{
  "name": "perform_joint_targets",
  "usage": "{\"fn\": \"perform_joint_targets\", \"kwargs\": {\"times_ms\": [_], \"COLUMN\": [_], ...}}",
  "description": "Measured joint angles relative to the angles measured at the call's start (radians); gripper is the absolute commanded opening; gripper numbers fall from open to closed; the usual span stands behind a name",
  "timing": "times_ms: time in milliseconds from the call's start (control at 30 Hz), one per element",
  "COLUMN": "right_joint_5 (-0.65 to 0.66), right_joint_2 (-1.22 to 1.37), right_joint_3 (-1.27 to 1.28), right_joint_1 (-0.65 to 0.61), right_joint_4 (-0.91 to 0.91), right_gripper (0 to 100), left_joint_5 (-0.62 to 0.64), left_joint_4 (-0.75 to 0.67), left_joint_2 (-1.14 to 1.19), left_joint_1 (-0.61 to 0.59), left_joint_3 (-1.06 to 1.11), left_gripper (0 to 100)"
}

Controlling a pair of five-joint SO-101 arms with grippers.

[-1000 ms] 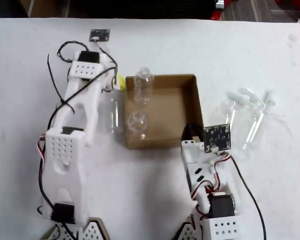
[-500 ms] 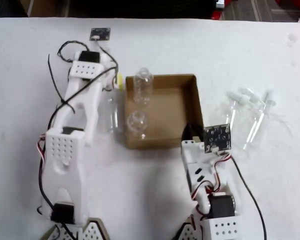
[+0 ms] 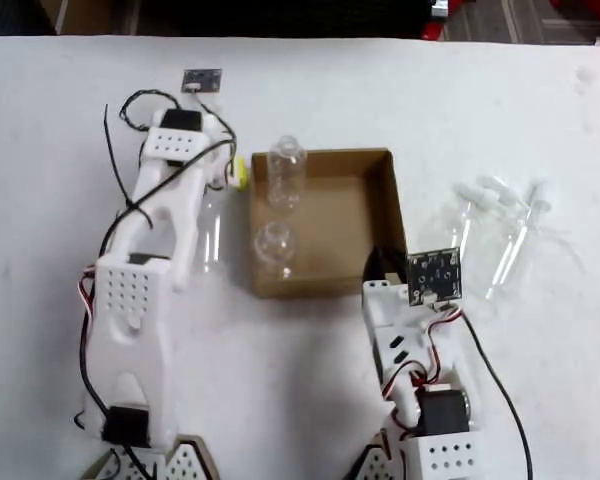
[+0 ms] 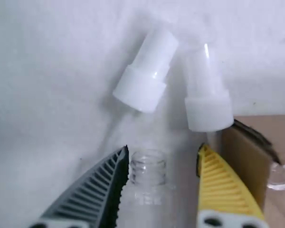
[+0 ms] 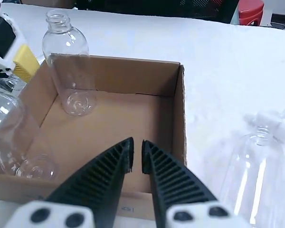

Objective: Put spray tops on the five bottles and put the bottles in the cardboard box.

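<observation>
While left jaws gape | bottle [image 4: 146, 183] neck between them | spray tops [image 4: 147, 76] beyond

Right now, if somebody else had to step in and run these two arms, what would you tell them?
Left pincer: open, astride the neck of an uncapped bottle on the table beside the cardboard box.
Right pincer: shut, empty, at the box's near wall.
Two spray tops lie loose just past that bottle.
Two bottles stand in the box, without tops.
Two further bottles lie on the right arm's side of the box, with more tops by their necks.
Done: two bottles boxed, no top visibly fitted.
Left: top all five, box the other three.
</observation>
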Motion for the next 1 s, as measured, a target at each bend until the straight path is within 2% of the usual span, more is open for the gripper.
{"fn": "perform_joint_targets", "kwargs": {"times_ms": [100, 233, 467, 1000], "right_joint_5": [0.000, 0.000, 0.000, 0.000], "right_joint_2": [0.000, 0.000, 0.000, 0.000], "right_joint_3": [0.000, 0.000, 0.000, 0.000], "right_joint_1": [0.000, 0.000, 0.000, 0.000], "right_joint_4": [0.000, 0.000, 0.000, 0.000], "right_gripper": [2.2, 2.2, 2.2, 2.2], "left_joint_5": [0.000, 0.002, 0.002, 0.002], "left_joint_4": [0.000, 0.002, 0.069, 0.272], "left_joint_2": [0.000, 0.000, -0.052, -0.445], "left_joint_1": [0.002, 0.003, 0.003, 0.011], "left_joint_3": [0.000, 0.000, 0.000, 0.000], "left_gripper": [2, 6, 6, 2]}}
